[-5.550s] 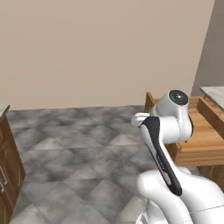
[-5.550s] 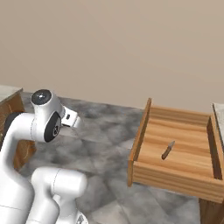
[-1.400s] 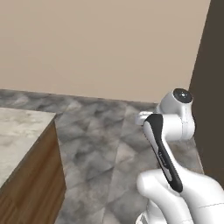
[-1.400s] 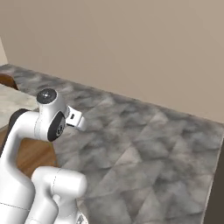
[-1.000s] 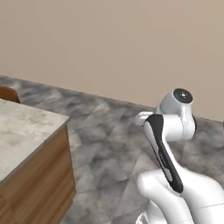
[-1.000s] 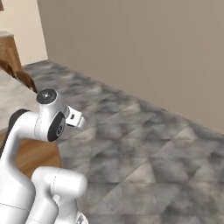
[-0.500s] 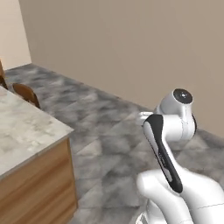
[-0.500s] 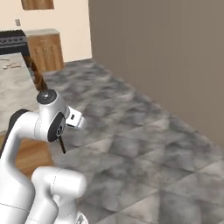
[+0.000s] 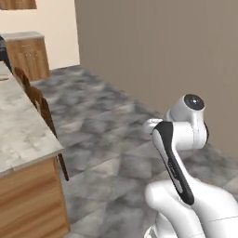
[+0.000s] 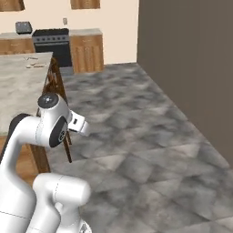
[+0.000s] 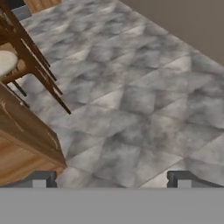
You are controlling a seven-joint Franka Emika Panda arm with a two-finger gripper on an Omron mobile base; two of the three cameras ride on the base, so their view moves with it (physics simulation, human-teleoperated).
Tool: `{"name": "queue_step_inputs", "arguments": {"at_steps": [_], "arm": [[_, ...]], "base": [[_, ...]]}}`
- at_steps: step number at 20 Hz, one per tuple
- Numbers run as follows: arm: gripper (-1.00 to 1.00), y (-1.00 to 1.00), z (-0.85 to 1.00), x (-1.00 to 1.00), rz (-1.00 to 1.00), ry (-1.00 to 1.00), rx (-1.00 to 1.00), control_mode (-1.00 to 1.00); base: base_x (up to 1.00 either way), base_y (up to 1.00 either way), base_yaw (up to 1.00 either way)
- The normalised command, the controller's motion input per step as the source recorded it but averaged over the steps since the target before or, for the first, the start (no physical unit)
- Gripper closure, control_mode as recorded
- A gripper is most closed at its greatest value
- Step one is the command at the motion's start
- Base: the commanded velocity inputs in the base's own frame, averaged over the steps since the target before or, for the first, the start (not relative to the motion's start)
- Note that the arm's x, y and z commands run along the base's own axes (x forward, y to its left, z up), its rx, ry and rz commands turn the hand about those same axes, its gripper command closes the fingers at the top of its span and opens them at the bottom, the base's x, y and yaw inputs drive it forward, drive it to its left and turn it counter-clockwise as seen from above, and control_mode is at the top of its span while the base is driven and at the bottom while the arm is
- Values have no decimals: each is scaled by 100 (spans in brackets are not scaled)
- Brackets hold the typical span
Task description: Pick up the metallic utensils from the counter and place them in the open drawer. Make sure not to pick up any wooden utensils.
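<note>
Above grey floor beside the counter [image 9: 23,135], empty claw [image 11: 112,178] spread wide, no legible writing.

Worktop [image 9: 21,135] lies left of the jaws, stools [image 11: 17,65] tucked along its edge; floor [image 11: 144,109] ahead; stove [image 10: 51,43] far behind the worktop.

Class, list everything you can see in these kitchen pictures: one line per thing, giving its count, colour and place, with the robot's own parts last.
counter: one, beige-grey marbled top on wooden cabinetry, left of the arm.
small utensils: a few pale pieces, too small to tell apart, far end of the counter.
stools: at least two, dark brown wood, tucked along the counter's side.
stove: one, dark, against the far cream wall between wooden cabinets.
toaster-like box: one, grey, on the far worktop.
floor: grey marbled tiles.
wall: brown-grey, right side.
gripper: one, dark fingertips, open, nothing between them, over the floor.
</note>
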Motion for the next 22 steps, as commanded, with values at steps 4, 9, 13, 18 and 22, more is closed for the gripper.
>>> {"name": "queue_step_inputs", "arguments": {"at_steps": [4, 9, 13, 18, 22], "arm": [[-100, 0, 0, 0, 0, 0, 0, 100], [-100, 0, 0, 0, 0, 0, 0, 100], [-100, 0, 0, 0, 0, 0, 0, 100], [-100, 0, 0, 0, 0, 0, 0, 100], [-100, 0, 0, 0, 0, 0, 0, 100]], "base": [[78, -66, 48], [96, -59, 49], [100, -58, 58], [100, -64, 56], [92, -94, 42]]}}
